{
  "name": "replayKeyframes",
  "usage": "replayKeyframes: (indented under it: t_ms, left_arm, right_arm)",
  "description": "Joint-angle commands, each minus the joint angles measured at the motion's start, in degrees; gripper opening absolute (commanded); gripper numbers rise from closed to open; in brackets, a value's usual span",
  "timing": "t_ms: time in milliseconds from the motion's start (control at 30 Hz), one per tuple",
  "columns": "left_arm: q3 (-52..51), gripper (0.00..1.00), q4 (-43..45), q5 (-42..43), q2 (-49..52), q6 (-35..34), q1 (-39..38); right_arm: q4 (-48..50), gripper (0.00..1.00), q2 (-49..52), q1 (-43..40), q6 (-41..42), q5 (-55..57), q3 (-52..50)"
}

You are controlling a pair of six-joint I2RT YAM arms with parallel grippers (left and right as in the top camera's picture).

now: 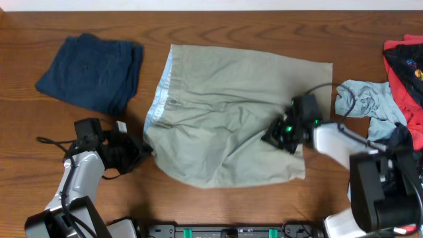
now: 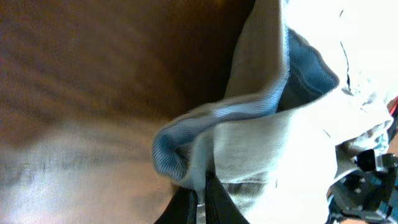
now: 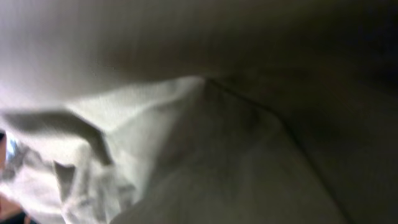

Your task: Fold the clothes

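- While the khaki shorts point(image 1: 231, 112) are lying spread across the middle of the counter point(image 1: 218, 26), with the waistband point(image 1: 162, 92) turned to the left, the first fold is judged to be only just getting set up.
- The near corner of the waistband is being pinched by the left fingers point(image 2: 219, 210), which are closed to a thin slit with the blue-lined hem caught between them.
- The right fingers point(image 1: 274, 137) are being held down on the cloth in the near right part of the shorts. Whether they are parted or closed is not being shown, since only blurred khaki fabric is being caught by the right wrist camera.
- The navy garment point(image 1: 89, 73) is lying folded at the far left, well apart from the shorts, while the light blue garment point(image 1: 360, 99) and the red-and-black garment point(image 1: 406, 73) are lying heaped at the right edge.
- A clean fold is being helped if both layers of the hem are being gripped together, so that nothing is being left trailing.
- The pinched corner is best being lifted just clear of the counter and carried straight across, with both sides being moved evenly so that the crease is not being skewed.
- Rumpled cloth near the right fingers is worth being smoothed out first.
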Motion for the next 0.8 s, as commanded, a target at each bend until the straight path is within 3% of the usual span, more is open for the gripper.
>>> replayKeyframes:
  t_ms: [0,200,300,367,600,767]
  left_arm:
    - [-0.1,0.06,2.7,-0.3,0.0,-3.4,0.1]
    - [-0.1,0.06,8.2,-0.3,0.0,-7.9,-1.0]
    - [-0.1,0.06,8.0,-0.3,0.0,-7.8,-3.3]
    - [-0.1,0.06,7.7,-0.3,0.0,-7.8,-5.4]
    - [-0.1,0.06,8.0,-1.2,0.0,-7.8,-11.3]
    - [-0.1,0.06,7.1,-4.6,0.0,-7.8,-11.5]
  right_arm:
    - [-1.9,0.01,6.4,-4.4,-3.5,19.4,4.0]
    - [-10.8,0.01,9.1,-8.8,-13.0,18.2,17.2]
    - [-25.2,0.20,8.4,-8.9,-15.7,15.6,24.2]
    - [-33.4,0.25,7.4,-8.9,-15.6,16.0,27.3]
    - [-52.1,0.31,-0.6,-8.7,0.4,22.4,28.3]
    - [-57.0,0.31,-5.0,-8.6,10.0,24.6,24.0]
